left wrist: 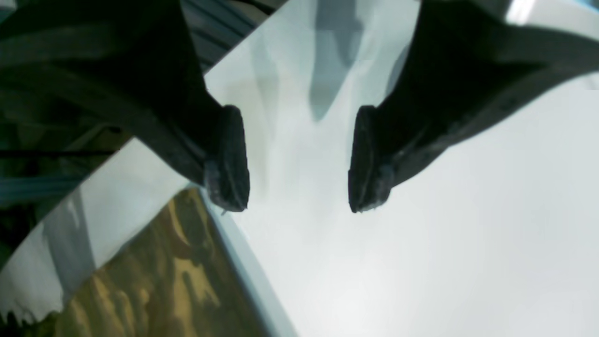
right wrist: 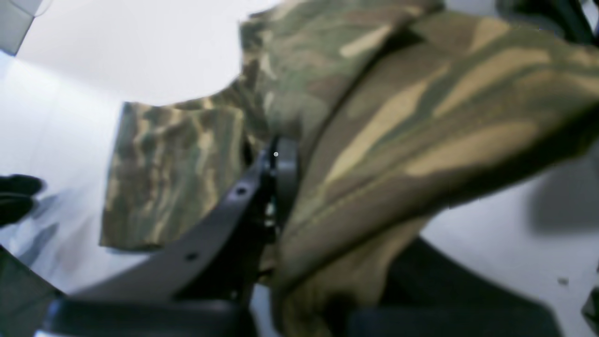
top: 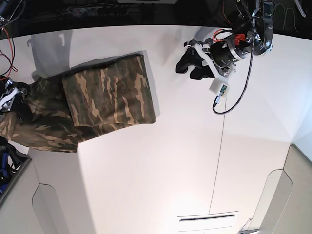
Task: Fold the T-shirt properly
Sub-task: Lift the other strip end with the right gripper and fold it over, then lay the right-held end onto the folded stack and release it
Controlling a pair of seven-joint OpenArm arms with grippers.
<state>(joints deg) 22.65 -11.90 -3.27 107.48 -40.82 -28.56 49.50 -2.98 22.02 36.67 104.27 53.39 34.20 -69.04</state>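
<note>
The camouflage T-shirt (top: 107,95) lies on the white table (top: 170,161) at the left, with a folded panel on top and loose cloth trailing toward the left edge. My right gripper (top: 13,100) is at that left edge, shut on a bunch of the T-shirt (right wrist: 421,117). In the right wrist view one dark finger (right wrist: 276,178) shows, and cloth drapes over the other. My left gripper (top: 187,63) hovers to the right of the shirt. In the left wrist view the left gripper (left wrist: 297,201) is open and empty over bare table, with a shirt edge (left wrist: 164,281) at lower left.
A black cable (top: 239,92) loops from the left arm over the table. Red and black wires (top: 7,29) hang at the far left corner. A thin seam (top: 220,146) runs down the tabletop. The table's far edge (top: 161,24) meets a dark background.
</note>
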